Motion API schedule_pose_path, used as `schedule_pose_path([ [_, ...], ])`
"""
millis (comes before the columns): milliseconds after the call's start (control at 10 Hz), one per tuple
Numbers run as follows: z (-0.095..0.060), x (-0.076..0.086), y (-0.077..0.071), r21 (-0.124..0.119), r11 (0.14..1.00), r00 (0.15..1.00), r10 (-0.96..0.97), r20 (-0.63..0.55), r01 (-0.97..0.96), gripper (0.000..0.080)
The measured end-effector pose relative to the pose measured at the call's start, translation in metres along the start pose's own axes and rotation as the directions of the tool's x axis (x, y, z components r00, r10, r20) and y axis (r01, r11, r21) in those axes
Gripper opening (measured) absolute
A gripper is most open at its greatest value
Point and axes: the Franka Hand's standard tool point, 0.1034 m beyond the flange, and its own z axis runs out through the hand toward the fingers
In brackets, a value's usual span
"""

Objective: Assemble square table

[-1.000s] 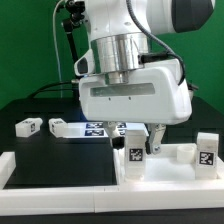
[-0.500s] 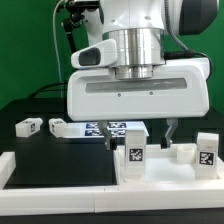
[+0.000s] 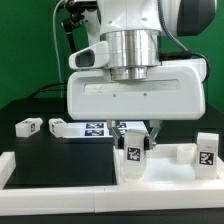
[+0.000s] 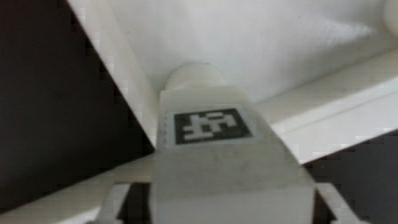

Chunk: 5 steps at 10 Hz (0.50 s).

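The white square slab (image 3: 176, 172) lies at the front on the exterior view's right. A white leg with a tag (image 3: 134, 156) stands upright at its near left corner. My gripper (image 3: 136, 143) hangs straight above it, its fingers closed against the leg's two sides. In the wrist view the tagged leg (image 4: 210, 125) fills the space between my fingers (image 4: 132, 198), over the white slab (image 4: 231, 40). Two other legs lie at the far left (image 3: 27, 126), and one stands upright on the right (image 3: 207, 152).
The marker board (image 3: 98, 128) lies flat behind my gripper. A long white border rail (image 3: 60, 172) runs along the front left. A small round white piece (image 3: 183, 153) sits by the right leg. A green wall stands behind.
The fingers stood wide apart on either side of the upright leg half a second ago; now they have closed in against it. The hand itself has hardly moved since then.
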Motion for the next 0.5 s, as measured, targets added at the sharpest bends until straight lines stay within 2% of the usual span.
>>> schedule_pose_path([
  [200, 0.0014, 0.0026, 0.0038, -0.005, 0.965, 0.965, 0.264, -0.003, -0.264, 0.0298],
  [300, 0.0013, 0.0014, 0.0048, -0.011, 0.906, 0.906, 0.423, 0.01, -0.423, 0.0298],
  [500, 0.001, -0.0021, 0.0057, -0.03, 0.624, 0.622, 0.781, 0.064, -0.781, 0.0296],
])
